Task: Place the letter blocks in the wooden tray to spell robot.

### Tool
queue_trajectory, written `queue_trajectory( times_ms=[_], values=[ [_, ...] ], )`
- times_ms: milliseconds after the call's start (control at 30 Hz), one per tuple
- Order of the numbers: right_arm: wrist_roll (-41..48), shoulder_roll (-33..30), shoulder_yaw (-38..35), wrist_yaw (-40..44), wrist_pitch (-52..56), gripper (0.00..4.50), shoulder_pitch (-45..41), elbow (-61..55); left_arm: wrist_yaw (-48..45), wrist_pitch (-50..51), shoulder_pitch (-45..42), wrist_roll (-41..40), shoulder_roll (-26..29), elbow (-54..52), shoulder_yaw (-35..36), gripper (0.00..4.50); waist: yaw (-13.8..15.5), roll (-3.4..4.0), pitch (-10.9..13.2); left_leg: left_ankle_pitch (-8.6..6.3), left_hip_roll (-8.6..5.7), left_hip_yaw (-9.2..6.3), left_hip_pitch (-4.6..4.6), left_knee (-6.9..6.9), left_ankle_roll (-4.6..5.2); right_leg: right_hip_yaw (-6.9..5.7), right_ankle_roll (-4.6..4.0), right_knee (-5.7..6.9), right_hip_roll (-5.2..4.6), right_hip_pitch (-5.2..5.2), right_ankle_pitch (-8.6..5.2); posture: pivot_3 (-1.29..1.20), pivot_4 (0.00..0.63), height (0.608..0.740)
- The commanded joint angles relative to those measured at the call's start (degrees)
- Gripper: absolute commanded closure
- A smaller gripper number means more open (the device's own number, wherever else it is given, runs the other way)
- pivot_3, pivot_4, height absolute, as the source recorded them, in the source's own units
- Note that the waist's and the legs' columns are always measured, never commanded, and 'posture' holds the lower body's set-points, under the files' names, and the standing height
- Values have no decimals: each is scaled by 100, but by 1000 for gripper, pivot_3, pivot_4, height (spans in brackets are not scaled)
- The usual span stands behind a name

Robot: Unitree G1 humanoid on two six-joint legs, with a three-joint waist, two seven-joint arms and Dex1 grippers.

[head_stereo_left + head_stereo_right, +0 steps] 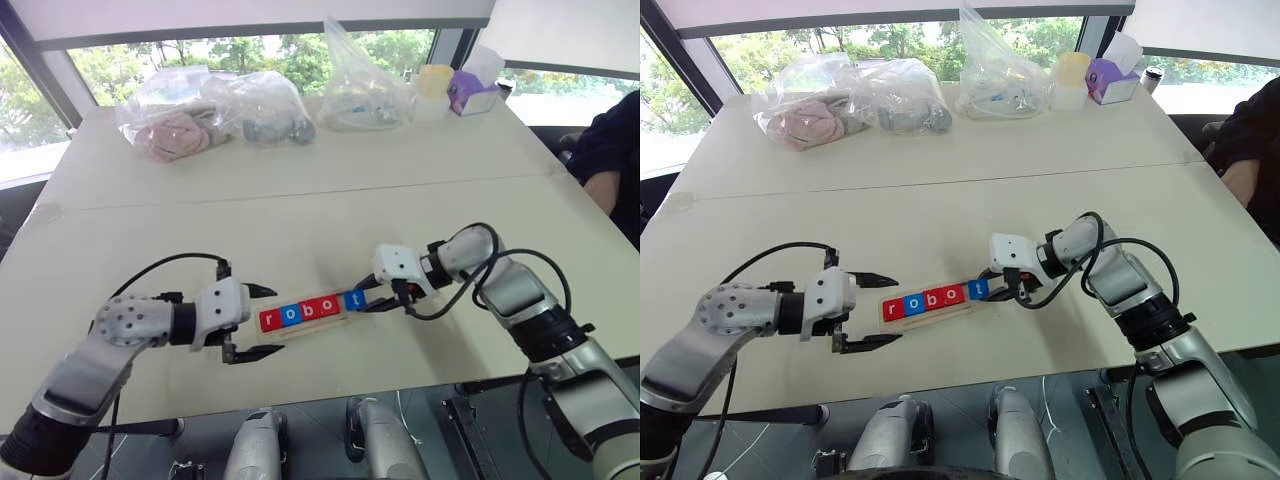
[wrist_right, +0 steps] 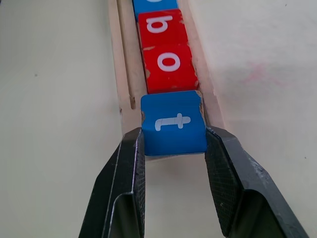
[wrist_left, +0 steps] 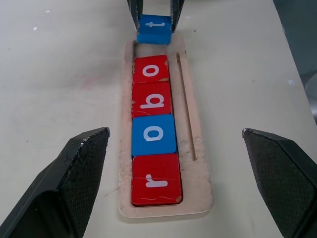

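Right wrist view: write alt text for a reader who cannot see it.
The right tool grips a blue t block at the end of the wooden tray. Ahead in the tray lie a red o, a red b and a blue block's edge.

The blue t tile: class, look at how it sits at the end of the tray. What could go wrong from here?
The blue t tile, pinched by the right gripper, rides up on the wooden tray end rim; released now, it might stay tilted. Pushing it in could shove the red o tile beside it.

Tray [image 3: 200, 163] holds r, o, b, o; blue t tile [image 3: 154, 29] pinched at its far end by the other end effector [image 3: 154, 10].
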Motion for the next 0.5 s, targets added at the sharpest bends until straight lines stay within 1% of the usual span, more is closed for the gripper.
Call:
queue_trajectory(
  times_ms=[33,500],
  values=[
    [-55,80,-2,70,-176,3387,-161,58,65,21,0,-61,28,-198,159,0,0,0,0,0,0,0,0,0,0,0,0,0,0,0,0,0,150,740],
    [-197,263,32,133,-402,3387,-350,409,140,48,40,-68,7,-247,138,0,0,0,0,1,0,0,0,1,0,0,0,1,0,1,1,0,150,740]
  ],
)
